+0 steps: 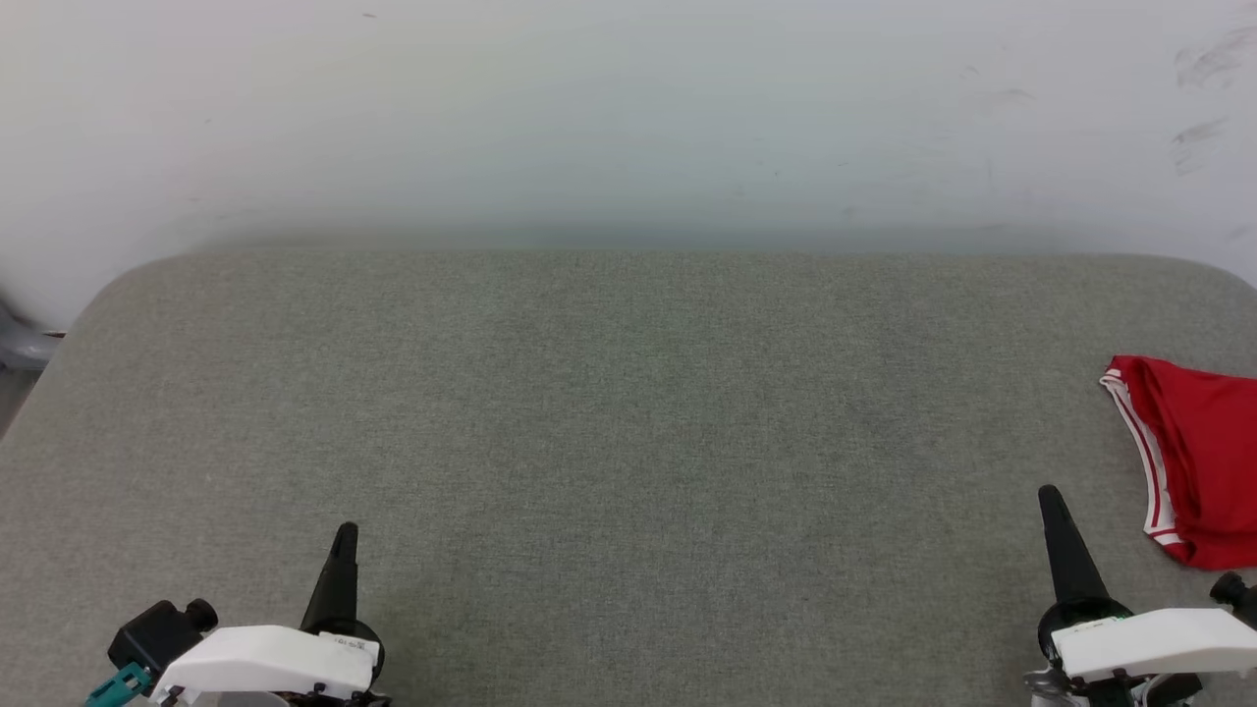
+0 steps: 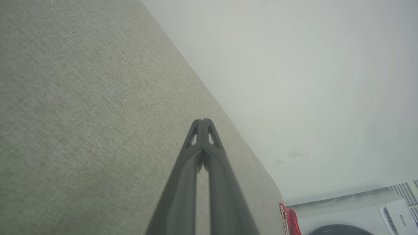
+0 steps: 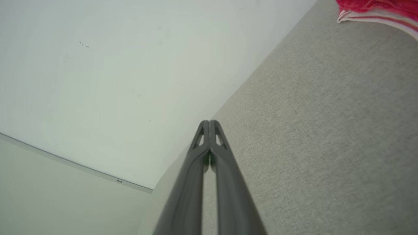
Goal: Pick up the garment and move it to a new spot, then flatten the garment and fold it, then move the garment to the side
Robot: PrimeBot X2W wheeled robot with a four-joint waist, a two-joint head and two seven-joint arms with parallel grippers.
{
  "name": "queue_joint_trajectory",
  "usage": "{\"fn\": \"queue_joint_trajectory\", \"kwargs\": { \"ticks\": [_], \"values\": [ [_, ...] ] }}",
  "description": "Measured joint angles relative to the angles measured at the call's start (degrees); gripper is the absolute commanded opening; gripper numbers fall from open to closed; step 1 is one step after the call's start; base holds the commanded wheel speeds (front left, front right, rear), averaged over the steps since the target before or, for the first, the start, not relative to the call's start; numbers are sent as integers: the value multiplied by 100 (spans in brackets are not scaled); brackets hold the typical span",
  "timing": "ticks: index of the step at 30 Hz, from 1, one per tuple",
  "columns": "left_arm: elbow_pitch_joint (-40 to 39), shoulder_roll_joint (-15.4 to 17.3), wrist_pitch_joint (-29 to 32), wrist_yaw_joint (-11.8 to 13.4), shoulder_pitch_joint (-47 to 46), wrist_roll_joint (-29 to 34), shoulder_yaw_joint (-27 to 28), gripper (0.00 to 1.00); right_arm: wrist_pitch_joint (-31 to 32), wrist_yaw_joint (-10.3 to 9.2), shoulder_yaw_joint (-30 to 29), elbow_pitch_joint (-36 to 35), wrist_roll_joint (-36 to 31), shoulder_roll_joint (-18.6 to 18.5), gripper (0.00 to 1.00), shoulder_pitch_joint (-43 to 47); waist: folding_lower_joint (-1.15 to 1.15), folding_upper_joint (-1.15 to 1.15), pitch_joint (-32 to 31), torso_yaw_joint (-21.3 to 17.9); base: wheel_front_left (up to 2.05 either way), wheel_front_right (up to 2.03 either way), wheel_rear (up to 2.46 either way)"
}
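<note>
The garment (image 1: 1203, 452), red with red-and-white striped trim, lies folded at the far right edge of the grey fabric surface, partly cut off by the head view's border. A strip of the garment (image 3: 375, 9) shows at the top right of the right wrist view, and a sliver of the garment (image 2: 290, 220) at the bottom of the left wrist view. My right gripper (image 1: 1049, 494) stands shut and empty just left of it, apart from the cloth. My left gripper (image 1: 346, 531) is shut and empty at the lower left, far from it.
The grey fabric-covered surface (image 1: 628, 432) has rounded far corners and ends at a pale wall (image 1: 628, 118). In the left wrist view a white appliance (image 2: 396, 217) stands beyond the surface's corner.
</note>
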Motion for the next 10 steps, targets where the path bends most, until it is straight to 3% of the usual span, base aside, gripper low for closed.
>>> {"fn": "queue_joint_trajectory", "kwargs": {
  "ticks": [10],
  "values": [
    [51, -11, 153, -55, -102, -630, 51, 0, 152, 0, -24, 77, 632, -1, 0, -121, 0, 0, 12, -7, 0, 0, 0]
  ]
}}
